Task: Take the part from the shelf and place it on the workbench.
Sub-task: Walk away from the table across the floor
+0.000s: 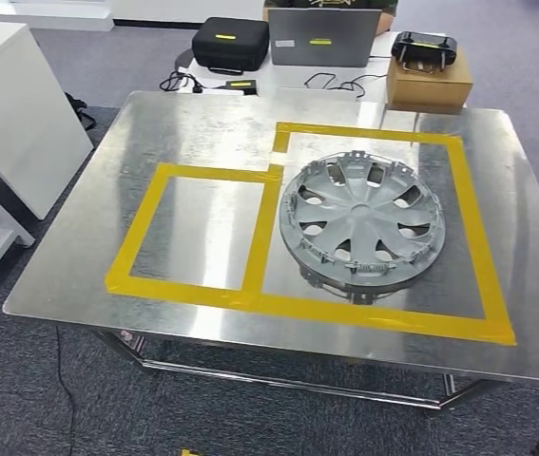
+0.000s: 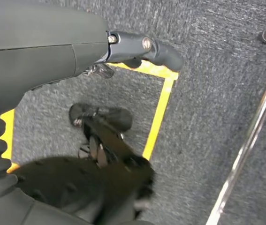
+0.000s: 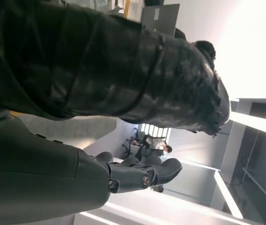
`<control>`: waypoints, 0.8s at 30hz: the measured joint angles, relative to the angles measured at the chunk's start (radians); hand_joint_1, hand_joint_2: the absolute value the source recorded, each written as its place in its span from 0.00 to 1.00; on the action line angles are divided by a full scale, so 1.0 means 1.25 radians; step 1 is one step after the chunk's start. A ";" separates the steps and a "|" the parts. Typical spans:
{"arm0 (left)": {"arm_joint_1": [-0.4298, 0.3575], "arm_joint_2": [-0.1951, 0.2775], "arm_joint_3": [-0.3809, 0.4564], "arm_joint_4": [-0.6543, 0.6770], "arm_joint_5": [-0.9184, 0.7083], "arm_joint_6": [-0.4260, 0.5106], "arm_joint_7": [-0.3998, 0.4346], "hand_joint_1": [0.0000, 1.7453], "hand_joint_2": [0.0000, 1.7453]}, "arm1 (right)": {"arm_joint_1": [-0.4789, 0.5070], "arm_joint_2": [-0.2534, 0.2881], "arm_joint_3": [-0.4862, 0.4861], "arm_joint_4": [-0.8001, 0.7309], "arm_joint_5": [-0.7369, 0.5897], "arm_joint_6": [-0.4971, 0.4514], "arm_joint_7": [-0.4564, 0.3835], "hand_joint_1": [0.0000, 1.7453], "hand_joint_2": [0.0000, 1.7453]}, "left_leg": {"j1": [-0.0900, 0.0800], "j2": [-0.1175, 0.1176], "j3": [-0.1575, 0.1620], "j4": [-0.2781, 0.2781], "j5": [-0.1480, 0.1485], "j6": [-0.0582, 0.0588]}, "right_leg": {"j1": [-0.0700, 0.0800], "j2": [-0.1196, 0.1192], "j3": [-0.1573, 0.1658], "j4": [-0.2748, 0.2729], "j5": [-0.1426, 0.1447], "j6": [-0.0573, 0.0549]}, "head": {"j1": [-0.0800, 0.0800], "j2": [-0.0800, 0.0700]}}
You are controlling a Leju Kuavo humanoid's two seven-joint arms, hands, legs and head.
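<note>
The part, a silver-grey wheel cover [image 1: 363,219], lies flat on the metal workbench [image 1: 202,128], inside the larger yellow tape outline [image 1: 475,237] on the right half. A smaller yellow tape outline [image 1: 137,228] to its left holds nothing. My left hand [image 2: 88,51] hangs over grey carpet with its thumb stretched out and nothing in it. In the right wrist view my right hand [image 3: 88,176] hangs with its thumb [image 3: 152,173] extended and holds nothing; a dark bulk hides most of its fingers.
Behind the workbench are a black case [image 1: 230,43], a laptop [image 1: 323,38] and a cardboard box [image 1: 428,81] with a black controller on it. A white table [image 1: 15,104] stands at the left. Yellow floor tape [image 2: 157,117] and a metal frame bar [image 2: 251,136] lie near my left hand.
</note>
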State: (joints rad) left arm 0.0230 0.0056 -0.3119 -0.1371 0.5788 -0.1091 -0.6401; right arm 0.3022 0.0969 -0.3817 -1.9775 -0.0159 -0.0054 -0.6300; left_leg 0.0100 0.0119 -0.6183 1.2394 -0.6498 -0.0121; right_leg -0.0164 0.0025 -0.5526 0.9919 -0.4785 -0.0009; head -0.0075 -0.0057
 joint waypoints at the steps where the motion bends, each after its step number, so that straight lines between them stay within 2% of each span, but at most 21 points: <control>1: 0.001 0.000 -0.001 0.001 0.001 0.000 0.000 0.00 1.00 | 0.000 0.000 0.003 0.000 0.001 -0.002 0.003 0.00 0.00 | 0.000 -0.002 -0.010 0.027 -0.006 0.000 | 0.000 0.007 -0.003 0.001 0.002 0.000 | -0.001 0.000; 2: 0.001 0.000 -0.003 0.001 0.001 0.000 0.000 0.00 1.00 | 0.000 0.000 0.006 0.000 0.001 -0.004 0.005 0.00 0.00 | 0.000 -0.003 -0.007 0.025 0.003 0.001 | 0.001 0.012 -0.005 0.003 0.003 0.001 | -0.002 0.000; 3: 0.001 0.001 -0.004 0.001 0.001 0.000 0.000 0.00 1.00 | 0.000 0.000 0.009 0.000 0.001 -0.006 0.007 0.00 0.00 | 0.000 -0.004 0.011 -0.011 0.027 0.003 | 0.001 0.018 -0.007 0.005 0.004 0.002 | -0.002 0.000; 4: 0.000 0.001 -0.006 0.001 0.001 0.000 0.000 0.00 1.00 | 0.000 0.000 0.011 0.000 0.001 -0.006 0.008 0.00 0.00 | 0.000 -0.006 0.039 -0.067 0.057 0.006 | 0.001 0.021 -0.008 0.006 0.005 0.003 | -0.003 0.000; 6: -0.001 0.001 -0.007 0.001 0.001 0.000 0.000 0.00 1.00 | 0.000 0.000 0.014 0.000 0.001 -0.007 0.008 0.00 0.00 | -0.001 -0.014 0.083 -0.166 0.095 0.012 | 0.003 0.026 -0.012 0.010 0.007 0.010 | -0.004 0.000; 7: -0.002 0.001 -0.007 0.001 0.001 0.000 0.000 0.00 1.00 | 0.000 0.000 0.015 0.000 0.001 -0.007 0.008 0.00 0.00 | -0.003 -0.018 0.092 -0.189 0.101 0.015 | 0.003 0.027 -0.014 0.011 0.009 0.015 | -0.004 0.000; 10: -0.003 0.001 -0.008 0.001 0.003 0.000 0.000 0.00 1.00 | 0.001 0.000 0.020 0.000 0.001 -0.008 0.008 0.00 0.00 | -0.005 -0.016 0.085 -0.197 0.112 0.029 | 0.001 0.027 -0.022 0.009 0.015 0.032 | -0.004 0.000; 11: -0.003 0.001 -0.008 0.001 0.003 0.000 0.000 0.00 1.00 | 0.001 0.000 0.021 0.000 0.002 -0.009 0.009 0.00 0.00 | -0.005 -0.014 0.082 -0.199 0.119 0.036 | 0.000 0.022 -0.029 0.018 0.005 0.036 | -0.003 0.000; 12: -0.003 0.000 -0.008 0.001 0.003 0.000 0.001 0.00 1.00 | 0.000 0.000 0.024 0.000 0.002 -0.009 0.010 0.00 0.00 | -0.003 -0.011 0.077 -0.203 0.125 0.042 | -0.001 0.016 -0.040 0.040 -0.017 0.039 | 0.000 0.000; 15: -0.003 0.001 -0.010 0.002 0.008 0.000 0.005 0.00 1.00 | -0.002 0.000 0.038 0.004 -0.006 0.000 0.029 0.00 0.00 | -0.005 -0.002 0.057 -0.203 0.140 0.051 | -0.002 0.005 -0.088 0.181 -0.112 0.044 | 0.009 0.000; 16: -0.003 0.001 -0.012 0.002 0.011 0.000 0.007 0.00 1.00 | -0.002 0.000 0.047 0.007 -0.011 0.008 0.039 0.00 0.00 | -0.007 0.000 0.050 -0.202 0.144 0.051 | -0.002 0.005 -0.094 0.215 -0.128 0.046 | 0.010 0.000; 17: -0.003 0.001 -0.013 0.002 0.013 0.000 0.008 0.00 1.00 | -0.003 0.000 0.057 0.013 -0.017 0.016 0.050 0.00 0.00 | -0.008 0.003 0.043 -0.201 0.149 0.050 | -0.002 0.005 -0.085 0.222 -0.128 0.046 | 0.010 0.000; 18: -0.004 0.001 -0.014 0.002 0.014 0.000 0.010 0.00 1.00 | -0.003 0.000 0.069 0.021 -0.021 0.025 0.059 0.00 0.00 | -0.008 0.004 0.037 -0.199 0.153 0.049 | -0.002 0.004 -0.061 0.196 -0.114 0.045 | 0.010 0.000; 19: -0.004 0.001 -0.016 0.002 0.015 0.000 0.011 0.00 1.00 | -0.004 0.000 0.083 0.029 -0.024 0.032 0.065 0.00 0.00 | -0.009 0.005 0.033 -0.198 0.156 0.047 | -0.002 0.002 -0.021 0.144 -0.092 0.043 | 0.010 0.000; 21: -0.006 0.000 -0.021 0.002 0.015 0.000 0.012 0.00 1.00 | -0.008 0.000 0.110 0.046 -0.028 0.040 0.069 0.00 0.00 | -0.011 0.006 0.025 -0.195 0.164 0.041 | 0.001 -0.004 0.057 0.028 -0.065 0.036 | 0.009 0.000; 22: -0.007 -0.001 -0.023 0.002 0.016 0.000 0.012 0.00 1.00 | -0.010 0.000 0.123 0.054 -0.032 0.045 0.074 0.00 0.00 | -0.012 0.007 0.022 -0.194 0.169 0.036 | 0.002 -0.007 0.077 -0.007 -0.059 0.033 | 0.008 0.000; 24: -0.008 -0.001 -0.028 0.002 0.018 0.000 0.012 0.00 1.00 | -0.014 0.000 0.146 0.075 -0.043 0.057 0.095 0.00 0.00 | -0.012 0.008 0.019 -0.193 0.178 0.026 | 0.006 -0.006 0.078 -0.021 -0.055 0.029 | 0.007 0.000</control>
State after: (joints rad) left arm 0.0136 0.0049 -0.3466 -0.1344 0.6010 -0.1094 -0.6253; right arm 0.2851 0.0974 -0.1991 -1.8834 -0.0696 0.0655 -0.5114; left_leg -0.0046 0.0215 -0.5948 0.9980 -0.4270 0.0201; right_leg -0.0088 -0.0055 -0.4548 0.9655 -0.5474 0.0352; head 0.0007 -0.0057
